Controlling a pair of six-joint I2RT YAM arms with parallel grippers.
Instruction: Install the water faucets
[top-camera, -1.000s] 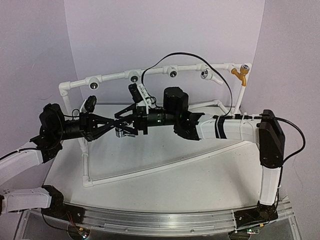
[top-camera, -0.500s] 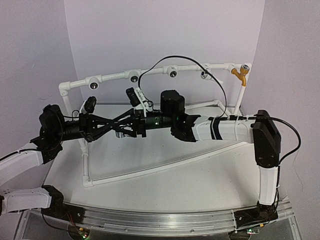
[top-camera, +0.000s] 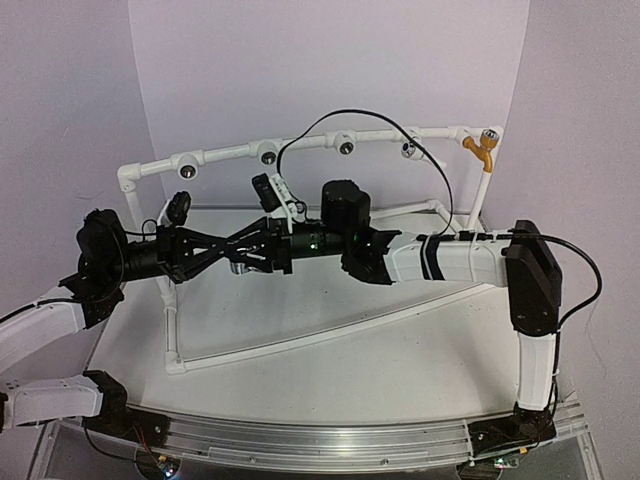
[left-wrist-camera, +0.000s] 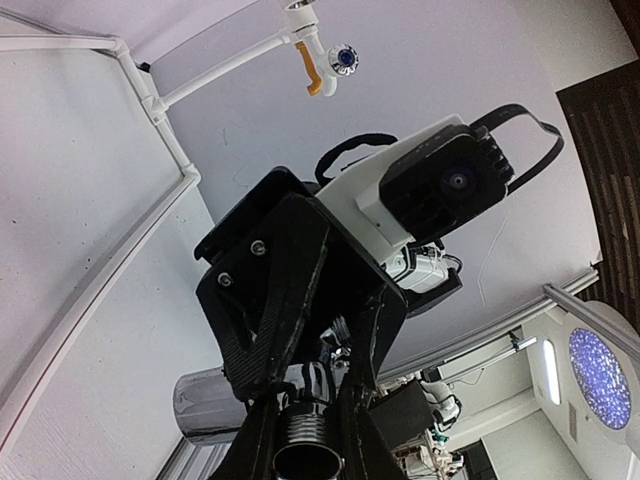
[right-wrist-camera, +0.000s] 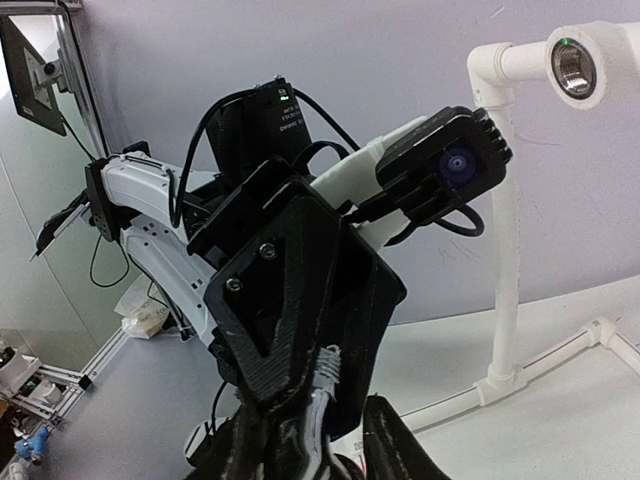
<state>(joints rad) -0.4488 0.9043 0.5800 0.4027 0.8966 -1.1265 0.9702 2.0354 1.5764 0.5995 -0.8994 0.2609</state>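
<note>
Over white tabletop (top-camera: 420, 350), right gripper (right-wrist-camera: 318, 440) is narrowing in place, hold unclear, while left gripper (left-wrist-camera: 305, 445) is pinching tight a shiny, threaded silver-grey faucet (left-wrist-camera: 205, 405).

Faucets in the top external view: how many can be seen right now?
3. An orange-yellow faucet sits at the top right corner of the pipe frame. A white faucet is just left of it on the same rail. A silver faucet, mostly covered, is held up centre-left.

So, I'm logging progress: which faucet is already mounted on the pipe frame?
The orange-yellow faucet, at the top right corner of the pipe frame. The silver-grey faucet is off it, clamped in the left end effector.
</note>
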